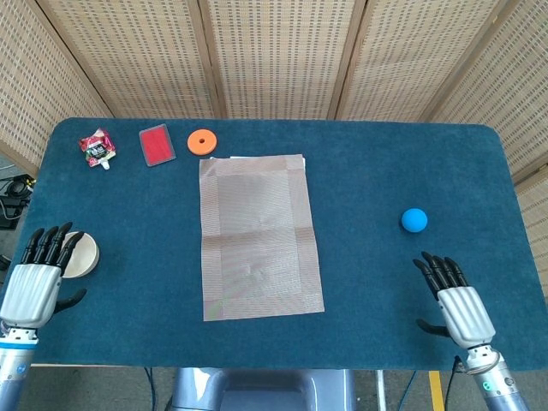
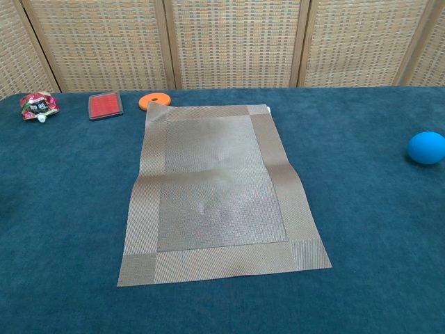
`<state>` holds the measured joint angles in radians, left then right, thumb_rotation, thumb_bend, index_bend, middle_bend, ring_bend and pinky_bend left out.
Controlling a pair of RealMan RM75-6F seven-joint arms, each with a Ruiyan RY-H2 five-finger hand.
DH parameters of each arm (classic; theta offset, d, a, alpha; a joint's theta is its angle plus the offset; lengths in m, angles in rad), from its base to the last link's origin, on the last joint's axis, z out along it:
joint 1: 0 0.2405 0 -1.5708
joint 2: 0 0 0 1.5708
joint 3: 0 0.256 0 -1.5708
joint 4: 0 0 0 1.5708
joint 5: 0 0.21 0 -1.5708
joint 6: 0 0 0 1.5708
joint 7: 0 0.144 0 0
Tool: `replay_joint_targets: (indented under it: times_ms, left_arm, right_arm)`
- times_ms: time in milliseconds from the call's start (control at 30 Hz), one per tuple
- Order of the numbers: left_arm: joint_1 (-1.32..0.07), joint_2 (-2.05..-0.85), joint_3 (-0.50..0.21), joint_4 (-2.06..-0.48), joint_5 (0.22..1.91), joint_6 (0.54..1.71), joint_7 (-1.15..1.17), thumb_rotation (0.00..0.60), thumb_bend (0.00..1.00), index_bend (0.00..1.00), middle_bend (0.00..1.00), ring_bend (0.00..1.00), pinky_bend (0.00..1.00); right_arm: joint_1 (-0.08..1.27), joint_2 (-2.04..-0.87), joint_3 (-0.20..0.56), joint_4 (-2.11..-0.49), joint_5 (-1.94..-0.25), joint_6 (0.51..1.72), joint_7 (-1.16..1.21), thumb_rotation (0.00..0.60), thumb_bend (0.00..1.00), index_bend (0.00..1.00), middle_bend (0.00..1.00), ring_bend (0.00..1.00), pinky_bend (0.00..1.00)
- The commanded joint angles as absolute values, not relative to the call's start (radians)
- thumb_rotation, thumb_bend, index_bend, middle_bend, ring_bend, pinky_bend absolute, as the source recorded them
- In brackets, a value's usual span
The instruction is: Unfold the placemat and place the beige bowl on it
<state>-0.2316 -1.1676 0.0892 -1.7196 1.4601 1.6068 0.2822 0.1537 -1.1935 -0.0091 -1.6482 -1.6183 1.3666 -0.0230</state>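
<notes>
The grey-brown woven placemat (image 1: 257,235) (image 2: 215,188) lies unfolded and flat in the middle of the blue table. The beige bowl (image 1: 86,254) sits near the table's left edge, partly hidden behind my left hand (image 1: 36,282). That hand hovers at the front left corner, fingers straight and apart, holding nothing. My right hand (image 1: 458,304) hangs over the front right of the table, fingers spread, empty. Neither hand shows in the chest view.
A blue ball (image 1: 414,220) (image 2: 426,147) rests on the right side. Along the back left lie an orange disc (image 1: 202,141) (image 2: 154,101), a red flat box (image 1: 157,144) (image 2: 106,106) and a small red packet (image 1: 98,147) (image 2: 39,106). Wicker screens stand behind the table.
</notes>
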Motion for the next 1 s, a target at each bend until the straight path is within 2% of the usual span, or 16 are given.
replay_joint_targets:
  times_ms: [33, 233, 433, 633, 1000]
  left_arm:
    - [-0.197, -1.148, 0.093, -1.726, 1.495, 1.654, 0.251, 0.6, 0.05, 0.1, 0.0, 0.0, 0.0]
    - [-0.182, -1.131, 0.08, -1.721, 1.487, 1.628, 0.228, 0.6, 0.05, 0.1, 0.0, 0.0, 0.0]
    - [-0.174, -1.113, 0.058, -1.73, 1.477, 1.606, 0.201, 0.6, 0.05, 0.1, 0.0, 0.0, 0.0]
    - [-0.167, -1.107, 0.044, -1.731, 1.474, 1.587, 0.195, 0.6, 0.05, 0.1, 0.0, 0.0, 0.0]
    - [-0.161, -1.112, 0.024, -1.723, 1.469, 1.545, 0.196, 0.6, 0.05, 0.1, 0.0, 0.0, 0.0]
  right_arm:
    - [0.18, -1.279, -0.028, -1.699, -1.659, 1.324, -0.119, 0.6, 0.04, 0.01, 0.0, 0.0, 0.0]
    - [0.211, -1.43, -0.039, -1.751, -1.661, 1.247, -0.27, 0.6, 0.04, 0.01, 0.0, 0.0, 0.0]
    - [0.23, -1.588, 0.005, -1.737, -1.587, 1.213, -0.344, 0.6, 0.04, 0.03, 0.0, 0.0, 0.0]
    - [0.252, -1.677, 0.039, -1.684, -1.534, 1.195, -0.354, 0.6, 0.06, 0.06, 0.0, 0.0, 0.0]
    - [0.297, -1.767, 0.084, -1.568, -1.405, 1.129, -0.372, 0.6, 0.12, 0.06, 0.0, 0.0, 0.0]
